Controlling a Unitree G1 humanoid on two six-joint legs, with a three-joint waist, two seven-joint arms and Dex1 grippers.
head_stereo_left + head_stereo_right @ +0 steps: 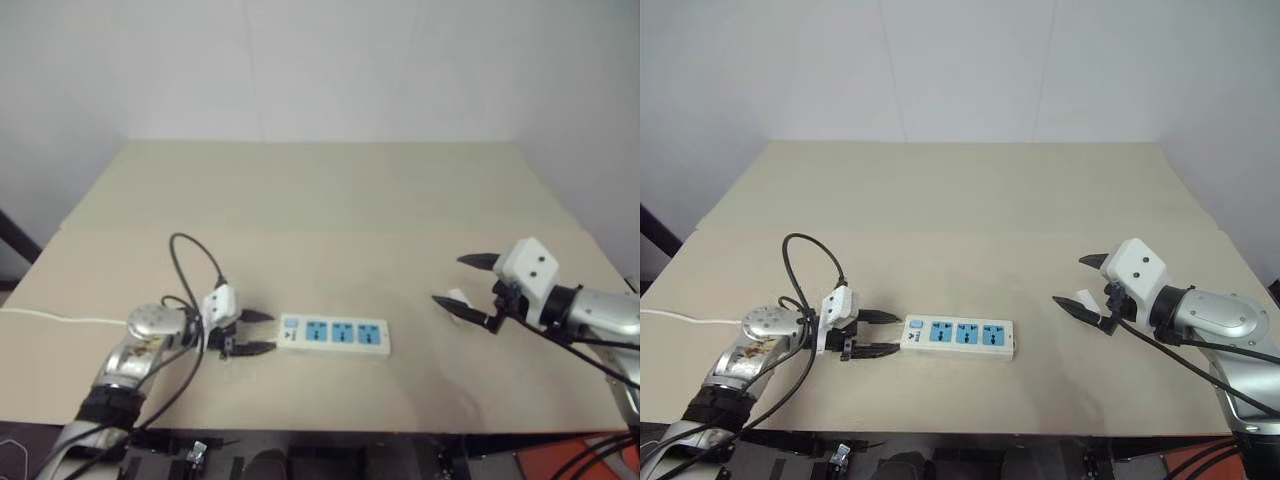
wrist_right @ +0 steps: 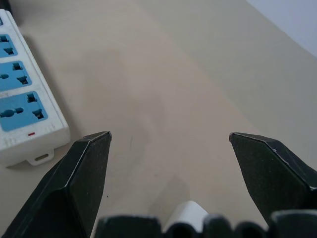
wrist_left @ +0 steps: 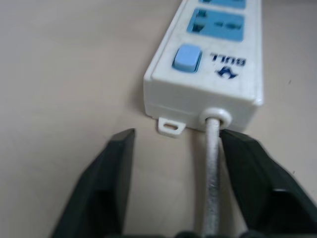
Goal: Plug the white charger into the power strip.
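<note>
The beige table [image 1: 330, 200] takes up nearly everything in front of the robot, with a pale wall behind its far edge, and most of its surface lies bare: the whole far half and a broad stretch of the middle hold nothing. Near the front edge, a little left of centre, the power strip [image 1: 334, 335] lies flat, lengthwise across the table, its three blue sockets facing up and its small blue switch at the left end. The left arm comes in low from the front left corner, forearm angled up over the table edge, wrist bent so that the left gripper [image 1: 256, 331] points rightward at the switch end of the strip. Its two black fingers stand apart with nothing clamped between them; the white cord [image 3: 212, 173] leaving the strip's end runs back through the gap, close by one finger, and the tips stop just short of the strip's casing. The right arm reaches in from the right side, held higher above the table, its right gripper [image 1: 1080, 283] aimed leftward toward the strip but well apart from it, jaws spread wide. The white charger [image 1: 458, 297] sits small and pale between those fingers, near the lower one; whether it touches that finger or rests on the table beneath, I cannot tell.
</note>
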